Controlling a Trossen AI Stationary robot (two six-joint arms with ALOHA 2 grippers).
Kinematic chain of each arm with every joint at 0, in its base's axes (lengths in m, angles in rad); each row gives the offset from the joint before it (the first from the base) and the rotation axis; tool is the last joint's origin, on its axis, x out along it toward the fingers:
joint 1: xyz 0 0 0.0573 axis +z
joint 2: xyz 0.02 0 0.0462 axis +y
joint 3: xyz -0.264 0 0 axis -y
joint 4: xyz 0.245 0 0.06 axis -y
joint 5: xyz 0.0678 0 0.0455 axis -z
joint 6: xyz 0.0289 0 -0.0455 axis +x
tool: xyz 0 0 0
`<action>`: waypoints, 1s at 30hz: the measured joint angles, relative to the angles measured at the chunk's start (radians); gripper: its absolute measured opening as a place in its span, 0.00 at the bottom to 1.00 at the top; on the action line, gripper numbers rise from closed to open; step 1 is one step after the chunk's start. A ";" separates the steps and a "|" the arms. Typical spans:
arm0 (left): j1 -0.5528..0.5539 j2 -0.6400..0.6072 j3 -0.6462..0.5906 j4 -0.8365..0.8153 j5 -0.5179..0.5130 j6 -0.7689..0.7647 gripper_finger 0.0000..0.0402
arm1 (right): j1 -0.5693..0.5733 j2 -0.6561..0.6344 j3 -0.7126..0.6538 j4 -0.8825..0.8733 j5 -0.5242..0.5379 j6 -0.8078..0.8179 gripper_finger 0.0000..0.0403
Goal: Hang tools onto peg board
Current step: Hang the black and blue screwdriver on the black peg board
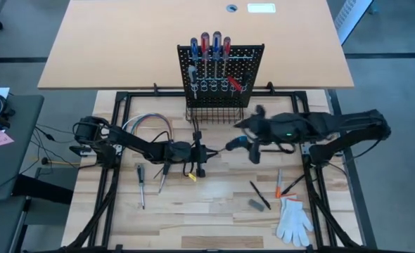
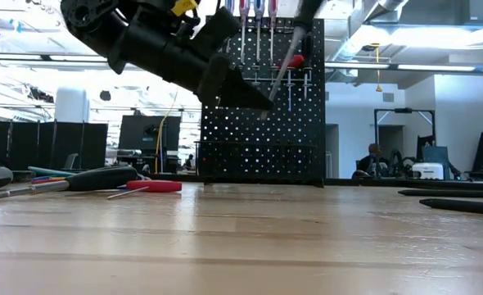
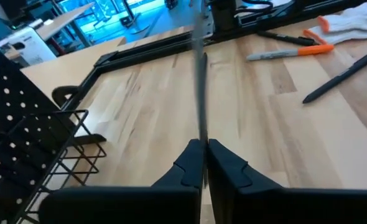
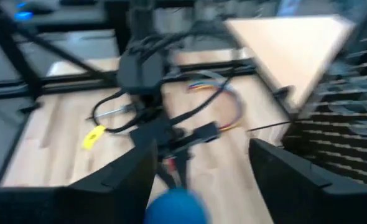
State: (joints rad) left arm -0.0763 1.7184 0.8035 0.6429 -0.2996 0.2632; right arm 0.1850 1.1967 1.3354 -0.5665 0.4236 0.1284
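Blue-handled screwdriver (image 1: 237, 143) hangs between the two grippers above the table, just in front of the peg board (image 1: 221, 70). Left gripper (image 3: 202, 163) has its jaws together on the thin shaft; right gripper (image 4: 199, 158) has its jaws apart around the blue handle, already letting go as far as I can tell. This looks like a handover. To do it well, the left jaws should hold the shaft firmly while the right backs off the handle, then the shaft should point down into a free ring (image 1: 209, 87). More tools (image 1: 141, 181) lie on the table (image 1: 214, 211).
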 joint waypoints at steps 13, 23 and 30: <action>0.091 0.000 -0.002 0.134 0.123 -0.100 0.00 | 0.319 -0.078 0.002 -0.278 0.488 0.224 0.68; 0.097 -0.001 0.000 0.184 0.122 -0.104 0.01 | 0.579 -0.031 0.000 -0.617 0.733 0.671 0.68; 0.097 -0.001 0.000 0.068 0.295 -0.111 0.01 | 0.699 0.036 -0.006 -0.811 0.787 1.003 0.68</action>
State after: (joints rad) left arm 0.0212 1.7176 0.8032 0.7104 -0.0050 0.1523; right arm 0.8836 1.2327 1.3289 -1.3774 1.2110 1.1316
